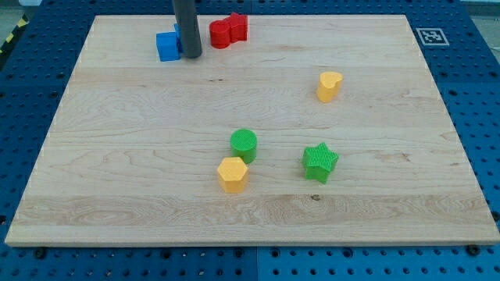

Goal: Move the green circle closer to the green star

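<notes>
The green circle (244,144) sits below the board's middle. The green star (319,161) lies to its right, a short gap away. My tip (192,56) is near the view's top, far above both green blocks. It stands just right of a blue block (168,45) and left of the red blocks (228,30). The rod rises out of the view's top.
A yellow hexagon (233,173) sits just below-left of the green circle, nearly touching it. A yellow heart-like block (329,85) lies at the right of centre. The wooden board (117,156) rests on a blue perforated table, with a marker tag (431,36) at the top right.
</notes>
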Robot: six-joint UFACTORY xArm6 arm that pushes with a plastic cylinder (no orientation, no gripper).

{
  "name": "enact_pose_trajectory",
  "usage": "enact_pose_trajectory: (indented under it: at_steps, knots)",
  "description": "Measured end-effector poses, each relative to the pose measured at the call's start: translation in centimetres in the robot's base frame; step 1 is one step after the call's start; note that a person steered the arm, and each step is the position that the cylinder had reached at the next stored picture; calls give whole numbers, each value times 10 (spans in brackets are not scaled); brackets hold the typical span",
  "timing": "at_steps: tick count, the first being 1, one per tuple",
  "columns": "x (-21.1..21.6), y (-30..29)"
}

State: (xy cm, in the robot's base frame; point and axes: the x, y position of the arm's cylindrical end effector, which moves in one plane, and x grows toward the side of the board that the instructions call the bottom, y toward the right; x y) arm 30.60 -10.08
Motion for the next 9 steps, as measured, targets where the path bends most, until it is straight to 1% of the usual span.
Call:
enact_pose_trajectory:
  at_steps: [1, 3, 5, 7, 9]
  knots:
    - [29, -3]
    - [60, -10]
    - [146, -4]
    - [161, 17]
    - [174, 54]
